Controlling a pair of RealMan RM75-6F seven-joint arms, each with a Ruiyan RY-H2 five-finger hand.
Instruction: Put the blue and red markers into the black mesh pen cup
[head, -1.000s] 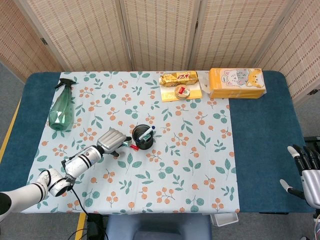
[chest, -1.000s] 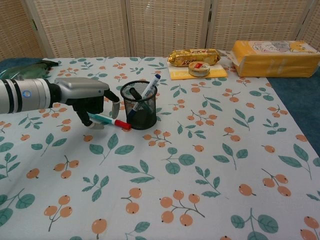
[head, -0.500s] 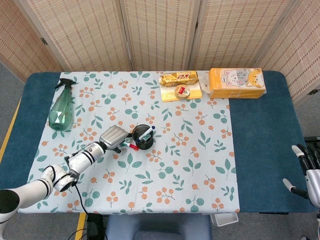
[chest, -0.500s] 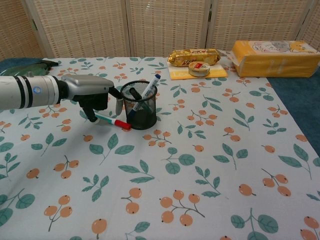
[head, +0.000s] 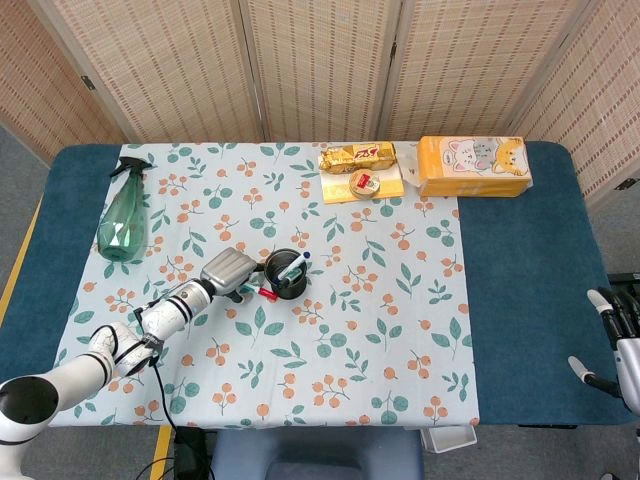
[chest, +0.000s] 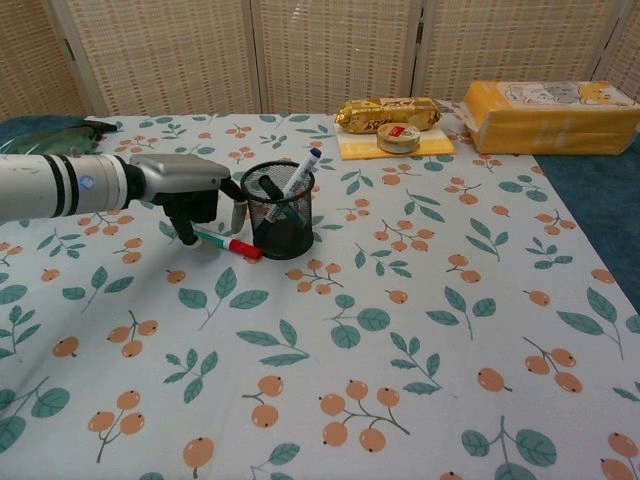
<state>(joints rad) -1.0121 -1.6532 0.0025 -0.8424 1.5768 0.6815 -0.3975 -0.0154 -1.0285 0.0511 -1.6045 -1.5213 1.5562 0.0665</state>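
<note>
The black mesh pen cup (head: 286, 273) (chest: 277, 210) stands on the floral cloth with the blue marker (chest: 296, 178) (head: 298, 264) leaning in it, cap down. Just left of the cup the red marker (chest: 234, 244) (head: 265, 293) lies flat on the cloth, its red cap toward the cup. My left hand (head: 228, 272) (chest: 190, 190) hovers over the marker's far end, thumb (chest: 184, 229) pointing down by it and fingers reaching beside the cup; that end is hidden. At the lower right, off the table's edge, my right hand (head: 618, 340) holds nothing, fingers spread.
A green spray bottle (head: 125, 210) lies at the left. At the back are a gold snack pack (head: 357, 156), a small round tin (head: 363, 181) on a yellow pad, and a yellow tissue box (head: 472, 166). Blue cloth (head: 520, 280) covers the table's right side.
My left hand has slid closer to the cup and settled over the red marker's end. The marker and cup have stayed put. The right hand has barely moved.
</note>
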